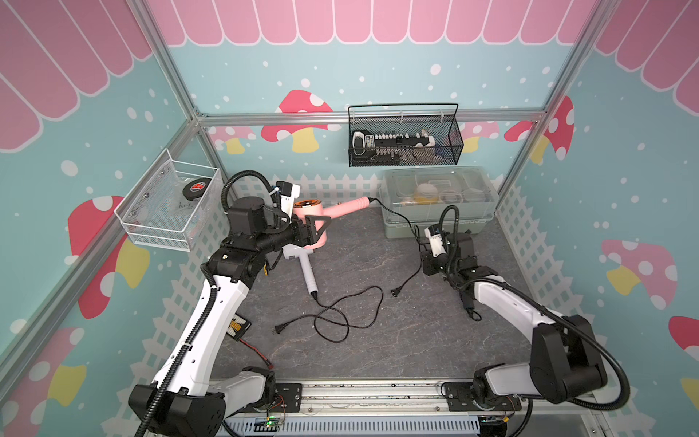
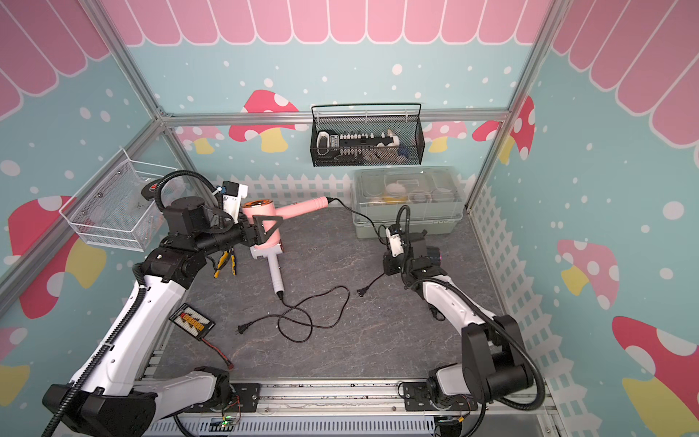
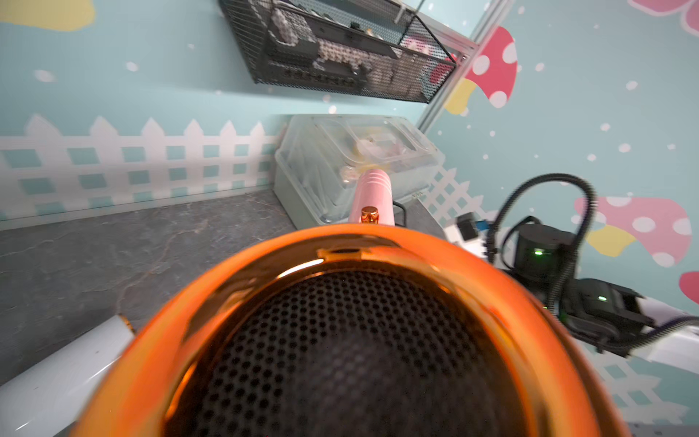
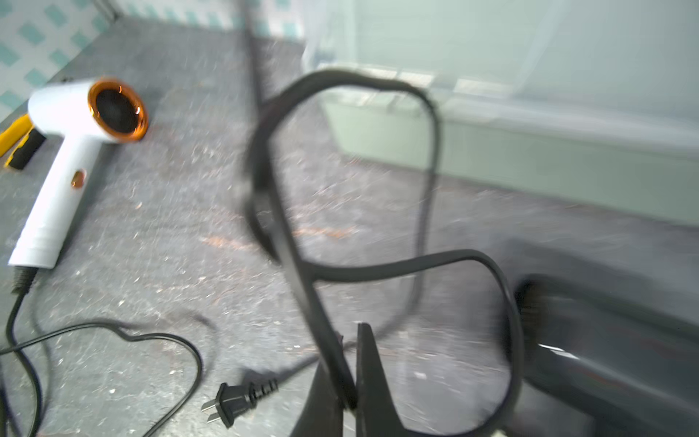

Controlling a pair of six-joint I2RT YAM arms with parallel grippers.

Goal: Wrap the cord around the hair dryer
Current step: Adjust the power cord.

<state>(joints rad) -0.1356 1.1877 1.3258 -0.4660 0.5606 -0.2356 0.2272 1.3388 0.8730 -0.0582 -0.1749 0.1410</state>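
Observation:
My left gripper (image 1: 321,230) is shut on the body of the pink hair dryer (image 1: 340,209) and holds it above the table at the back left. Its handle points right, toward the bin. In the left wrist view the dryer's orange rim (image 3: 234,287) and black grille fill the picture and hide the jaws. The black cord (image 1: 397,215) runs from the handle end down to my right gripper (image 4: 351,340), which is shut on it, with a loop (image 4: 431,125) hanging in front. The cord's plug (image 1: 396,291) lies on the table below.
A white hair dryer (image 1: 302,261) lies on the grey table, its own cord (image 1: 351,314) looped in the middle. A clear lidded bin (image 1: 438,204) stands back right, under a black mesh basket (image 1: 404,140). A white wire basket (image 1: 166,204) hangs at left. A yellow-handled tool (image 2: 223,265) lies near the left arm.

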